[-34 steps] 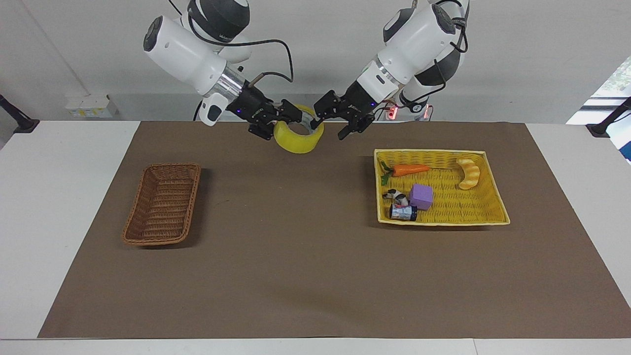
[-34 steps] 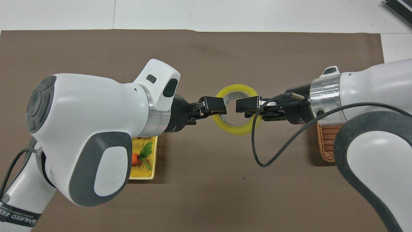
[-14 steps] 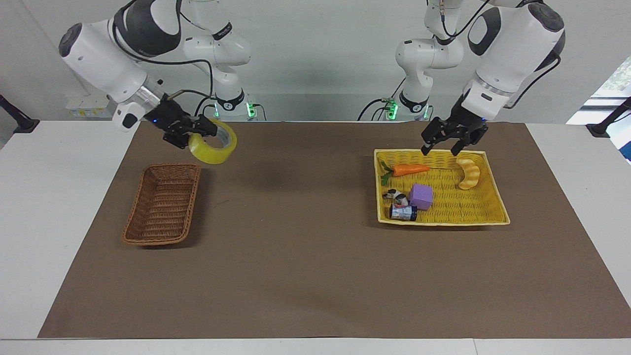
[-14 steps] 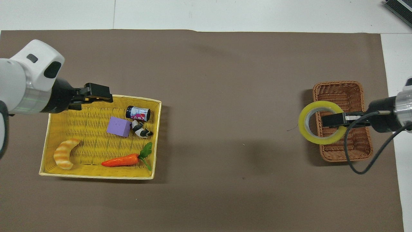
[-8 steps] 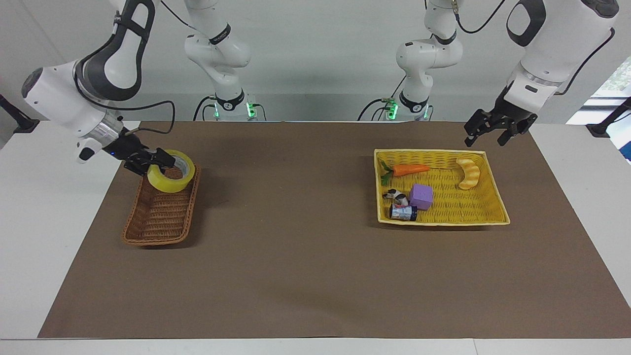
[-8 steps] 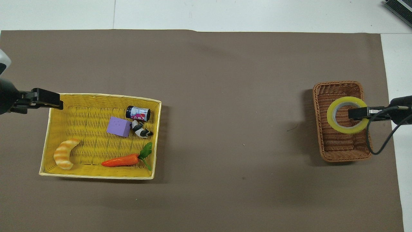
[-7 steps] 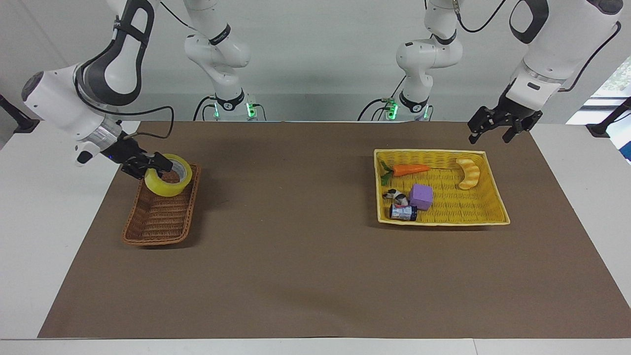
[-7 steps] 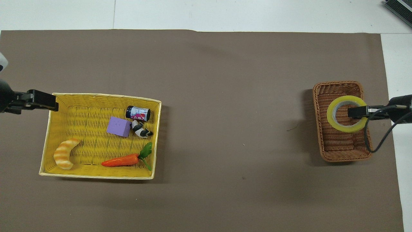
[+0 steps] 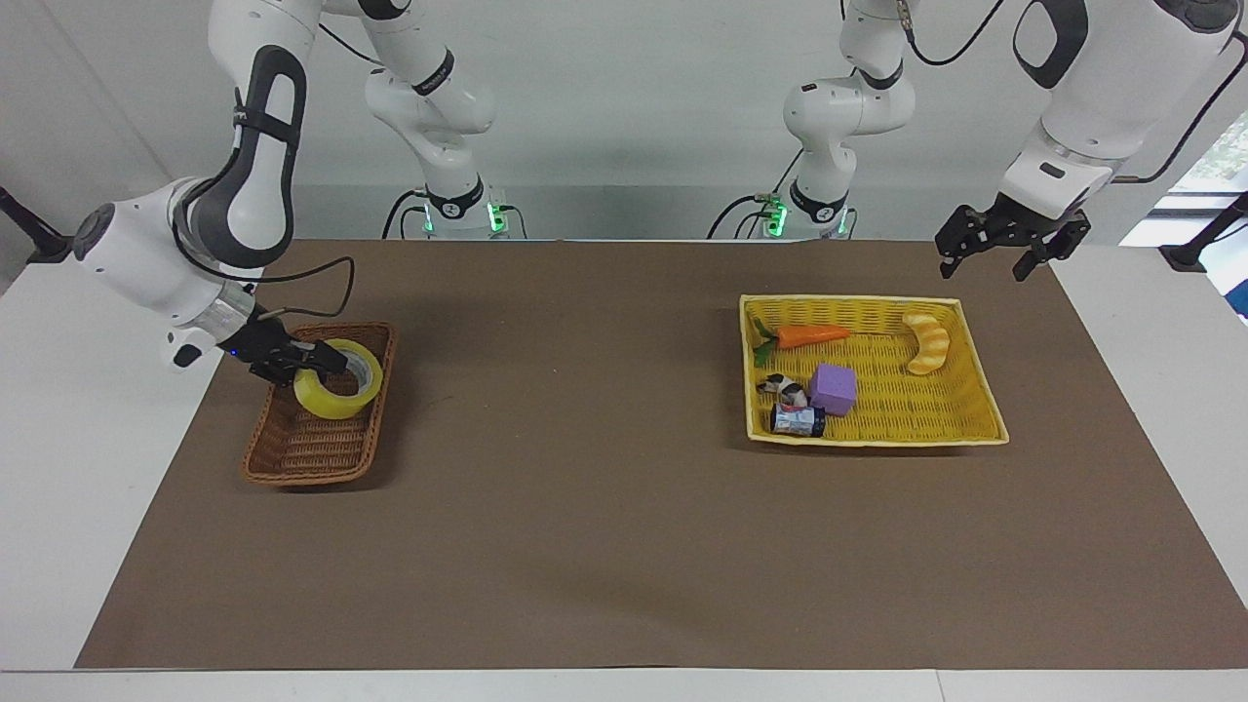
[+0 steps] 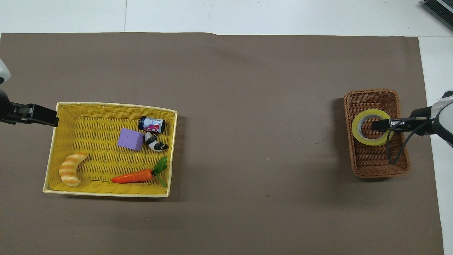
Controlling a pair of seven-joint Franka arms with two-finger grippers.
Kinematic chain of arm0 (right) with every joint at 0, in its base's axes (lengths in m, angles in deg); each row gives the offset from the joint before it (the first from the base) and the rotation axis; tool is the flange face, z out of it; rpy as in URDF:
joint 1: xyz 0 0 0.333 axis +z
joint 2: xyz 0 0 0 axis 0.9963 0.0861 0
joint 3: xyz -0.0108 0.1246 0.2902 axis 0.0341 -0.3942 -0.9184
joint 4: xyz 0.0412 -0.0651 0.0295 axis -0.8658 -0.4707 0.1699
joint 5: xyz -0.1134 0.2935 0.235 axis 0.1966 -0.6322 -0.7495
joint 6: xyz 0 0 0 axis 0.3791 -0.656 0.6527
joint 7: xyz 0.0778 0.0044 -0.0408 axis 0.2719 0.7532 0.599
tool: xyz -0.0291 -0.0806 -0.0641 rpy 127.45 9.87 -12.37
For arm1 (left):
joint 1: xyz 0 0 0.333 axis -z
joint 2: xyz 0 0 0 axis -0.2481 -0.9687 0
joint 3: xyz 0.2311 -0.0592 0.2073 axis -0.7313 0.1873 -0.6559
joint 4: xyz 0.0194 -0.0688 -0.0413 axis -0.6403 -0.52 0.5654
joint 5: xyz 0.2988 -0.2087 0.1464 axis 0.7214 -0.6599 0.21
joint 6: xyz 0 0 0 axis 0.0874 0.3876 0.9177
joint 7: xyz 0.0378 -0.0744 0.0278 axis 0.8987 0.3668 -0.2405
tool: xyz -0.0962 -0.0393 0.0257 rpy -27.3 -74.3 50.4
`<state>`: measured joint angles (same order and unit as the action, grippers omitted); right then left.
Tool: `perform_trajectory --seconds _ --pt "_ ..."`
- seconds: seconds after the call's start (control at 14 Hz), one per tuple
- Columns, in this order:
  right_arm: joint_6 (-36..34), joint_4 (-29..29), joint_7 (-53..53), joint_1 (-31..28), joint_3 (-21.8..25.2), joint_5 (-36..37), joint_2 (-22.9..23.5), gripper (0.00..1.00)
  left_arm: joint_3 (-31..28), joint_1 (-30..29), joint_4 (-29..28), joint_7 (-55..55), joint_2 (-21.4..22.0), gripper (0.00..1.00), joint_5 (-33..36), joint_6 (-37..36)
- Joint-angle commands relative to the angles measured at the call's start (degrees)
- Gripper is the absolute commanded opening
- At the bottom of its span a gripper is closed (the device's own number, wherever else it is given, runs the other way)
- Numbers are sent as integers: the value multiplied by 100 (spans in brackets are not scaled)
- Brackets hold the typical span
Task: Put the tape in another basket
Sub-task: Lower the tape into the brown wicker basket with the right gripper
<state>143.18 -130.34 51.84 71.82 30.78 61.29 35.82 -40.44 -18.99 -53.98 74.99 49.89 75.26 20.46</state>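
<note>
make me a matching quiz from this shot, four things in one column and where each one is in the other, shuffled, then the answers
Things
1. tape
2. carrot
3. purple cube
4. left hand

Places
A. in the yellow basket, beside the small can
B. open, in the air near the yellow basket, at the left arm's end
C. gripped by the right hand, over the brown basket
D. in the yellow basket, along the side nearest the robots

Pairs: 1-C, 2-D, 3-A, 4-B
</note>
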Motion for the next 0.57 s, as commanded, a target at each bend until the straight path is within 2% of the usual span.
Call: perform_trajectory --seconds 0.0,0.36,0.43,0.5 --pt "61 -42 484 -293 -78 -27 110 0 73 -127 15 -105 9 100 82 -86" --pt "87 -156 582 -294 -78 -201 173 0 73 -127 15 -105 17 100 82 -86" --pt "87 -174 574 -285 -78 -220 164 6 73 -127 15 -105 9 100 82 -86" --pt "96 -174 574 -285 -78 -220 164 27 73 -127 15 -105 9 100 82 -86"
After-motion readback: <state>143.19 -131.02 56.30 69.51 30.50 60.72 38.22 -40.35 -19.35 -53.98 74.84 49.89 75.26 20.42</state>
